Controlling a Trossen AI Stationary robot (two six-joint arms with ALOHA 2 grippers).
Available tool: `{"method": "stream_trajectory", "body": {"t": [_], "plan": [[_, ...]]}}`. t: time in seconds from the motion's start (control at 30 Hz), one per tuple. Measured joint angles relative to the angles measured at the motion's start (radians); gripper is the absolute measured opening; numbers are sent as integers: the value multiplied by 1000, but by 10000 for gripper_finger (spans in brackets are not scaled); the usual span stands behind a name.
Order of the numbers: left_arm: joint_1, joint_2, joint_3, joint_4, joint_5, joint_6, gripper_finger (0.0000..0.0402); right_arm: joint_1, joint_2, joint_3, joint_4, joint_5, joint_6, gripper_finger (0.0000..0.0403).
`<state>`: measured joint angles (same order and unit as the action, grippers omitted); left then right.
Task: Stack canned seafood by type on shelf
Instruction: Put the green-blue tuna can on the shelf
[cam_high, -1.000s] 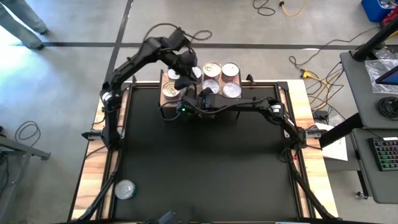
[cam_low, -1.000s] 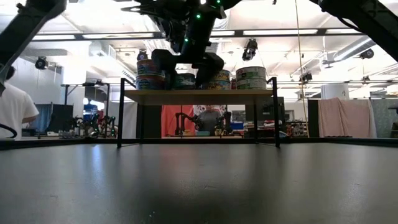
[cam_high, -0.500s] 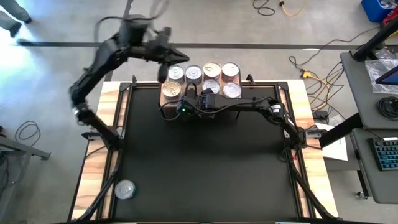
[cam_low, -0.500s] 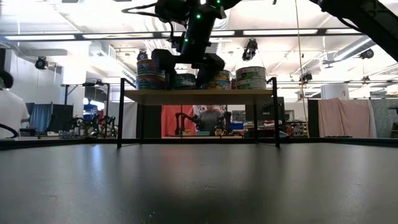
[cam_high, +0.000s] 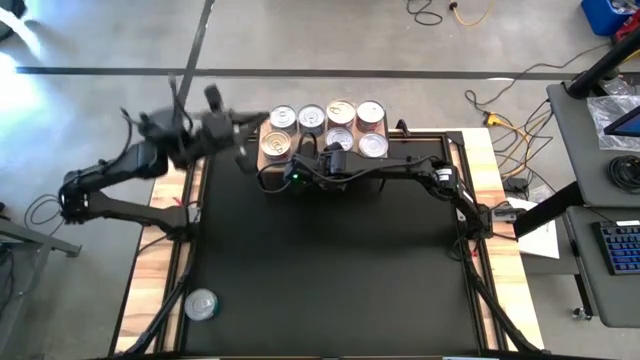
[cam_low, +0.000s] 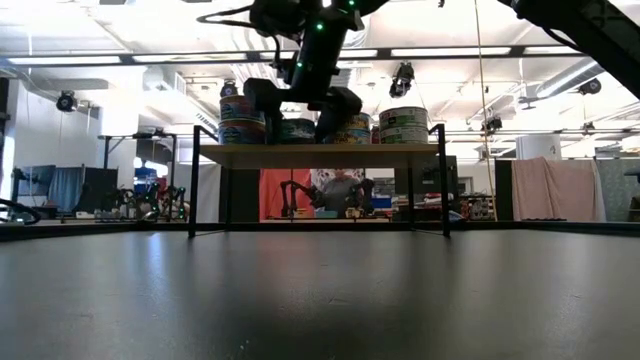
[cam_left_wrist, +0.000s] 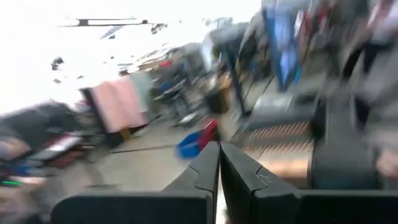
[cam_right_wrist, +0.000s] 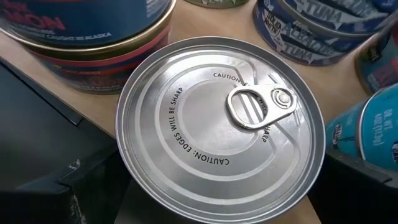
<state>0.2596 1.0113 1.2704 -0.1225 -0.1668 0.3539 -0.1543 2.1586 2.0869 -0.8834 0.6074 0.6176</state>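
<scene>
The shelf (cam_low: 320, 155) stands at the mat's far edge with several cans of the canned seafood on it, some stacked (cam_low: 242, 115), most silver-lidded (cam_high: 371, 113). My right gripper (cam_low: 300, 112) is open over the shelf's near left part. Its fingers (cam_right_wrist: 68, 186) stand on either side of a silver-lidded can (cam_right_wrist: 217, 124) that rests on the board, next to a red-labelled can (cam_right_wrist: 87, 37). My left gripper (cam_high: 243, 152) is shut and empty (cam_left_wrist: 219, 168). It hangs in the air off the shelf's left end and points about level.
One silver-lidded can (cam_high: 200, 305) lies alone at the near left corner of the black mat (cam_high: 330, 260). Blue tuna cans (cam_right_wrist: 323, 31) crowd the right gripper's far side. Cables lie on the floor beyond the table, and a desk with a keyboard (cam_high: 620, 245) stands to the right.
My left gripper has risen from over the shelf's left cans and swung away toward the table's left edge. It has tipped from pointing down to about level, and it has stayed shut. The cans on the shelf have not moved.
</scene>
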Motion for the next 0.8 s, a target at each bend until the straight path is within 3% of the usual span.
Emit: {"method": "stream_trajectory", "body": {"t": [0.1, 0.2, 0.4, 0.53, 0.6, 0.73, 0.8], "plan": [[-129, -35, -75, -31, -222, 222, 0, 0, 0, 0, -1, -17, 20, 400], [-208, -69, -138, -64, -426, 329, 0, 0, 0, 0, 0, -20, 17, 400], [-351, -165, -287, -140, -631, 289, 0, 0, 0, 0, -4, -25, 22, 400], [-493, -253, -416, -91, -775, 398, 0, 7, 0, 0, -5, -25, 25, 400], [-529, -286, -497, -71, -778, 452, 0, 10, 0, 0, -5, -25, 21, 400], [-516, -325, -659, -67, -598, 449, 0, 13, 0, 0, -5, -25, 28, 400], [-512, -325, -726, -51, -556, 471, 0, 13, 0, 0, -5, -27, 27, 400]]}}
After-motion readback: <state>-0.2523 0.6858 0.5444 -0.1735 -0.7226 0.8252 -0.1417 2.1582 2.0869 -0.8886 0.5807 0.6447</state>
